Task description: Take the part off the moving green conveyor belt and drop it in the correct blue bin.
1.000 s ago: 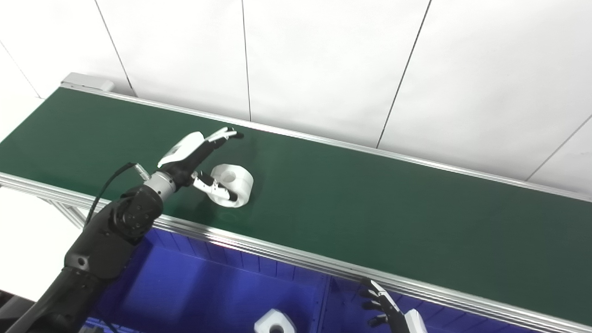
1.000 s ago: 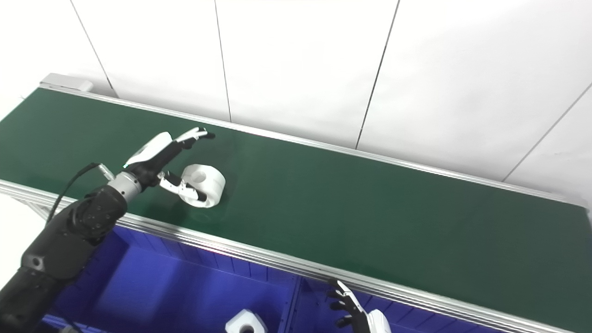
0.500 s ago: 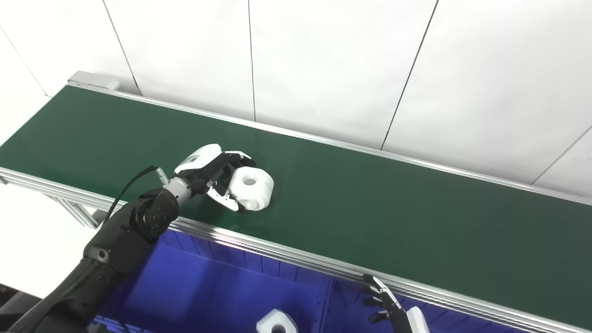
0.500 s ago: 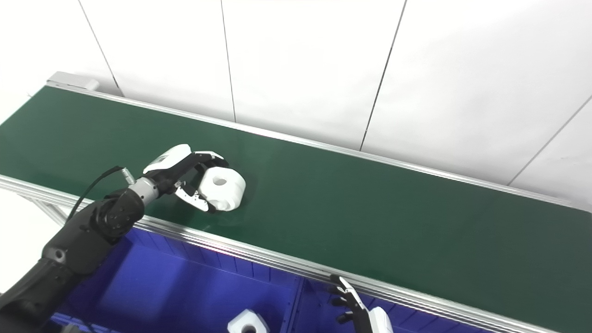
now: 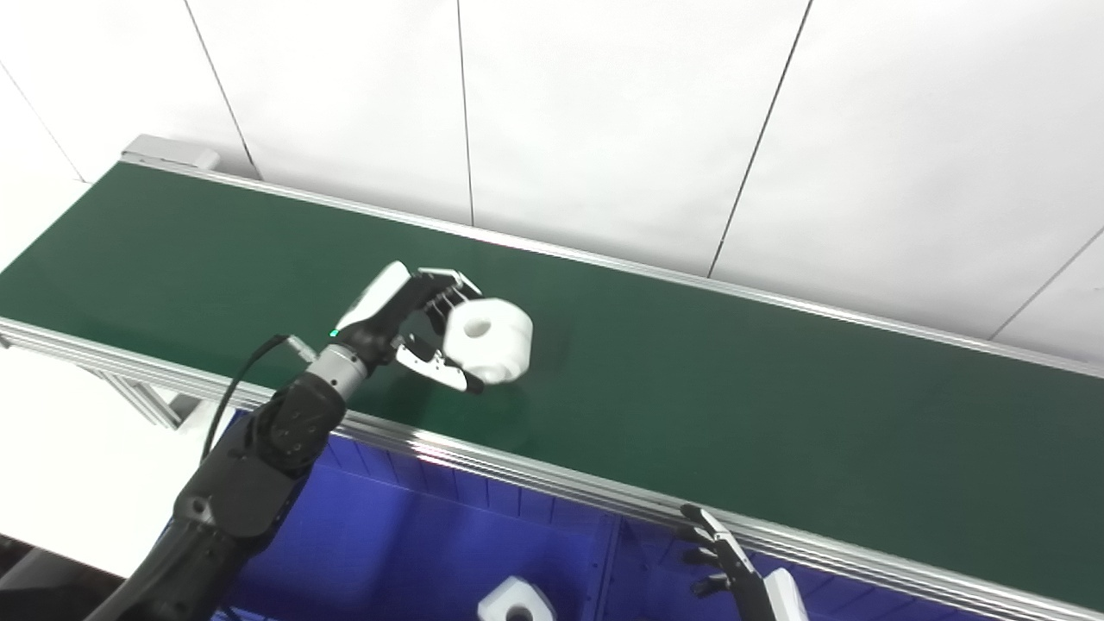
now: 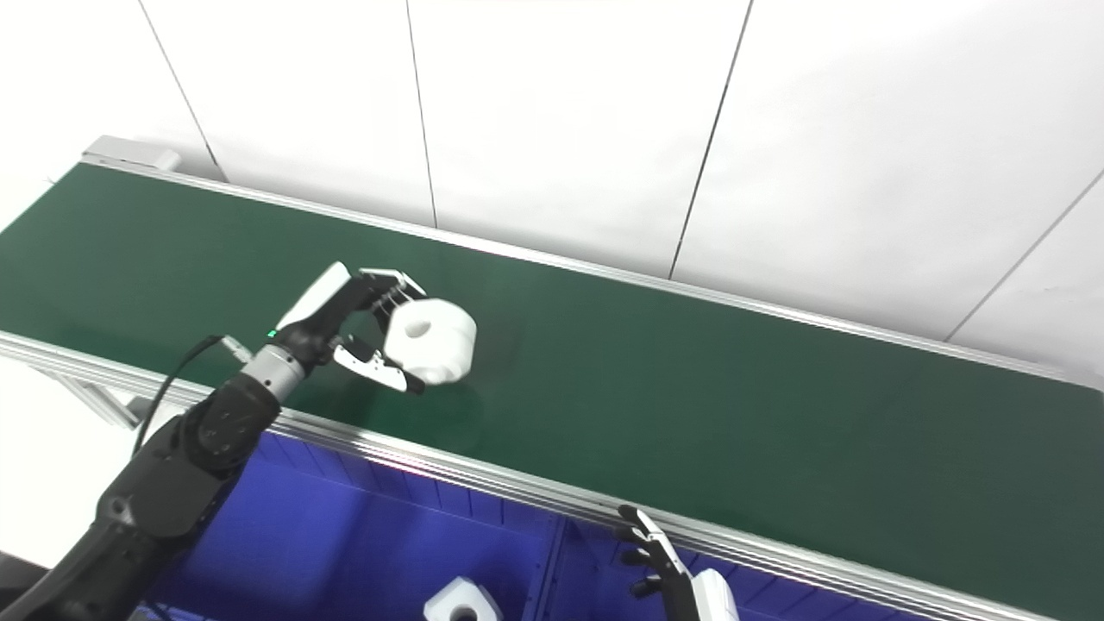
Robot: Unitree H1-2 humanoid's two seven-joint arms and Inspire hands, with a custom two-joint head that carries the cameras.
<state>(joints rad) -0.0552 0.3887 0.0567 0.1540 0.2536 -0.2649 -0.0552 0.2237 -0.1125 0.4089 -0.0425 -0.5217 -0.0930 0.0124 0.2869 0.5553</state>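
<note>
Two white parts, two hands, one conveyor belt, blue bins

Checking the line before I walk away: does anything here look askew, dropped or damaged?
Nothing stands out. The left hand holds the white round part with a centre hole over the green conveyor belt. Another white part sits in the blue bin. The right hand waits low, open.

A lab or factory-style test cell: a long green conveyor belt with aluminium rails runs along plain white wall panels, blue bins sit below it, and a humanoid's arms work there.
</note>
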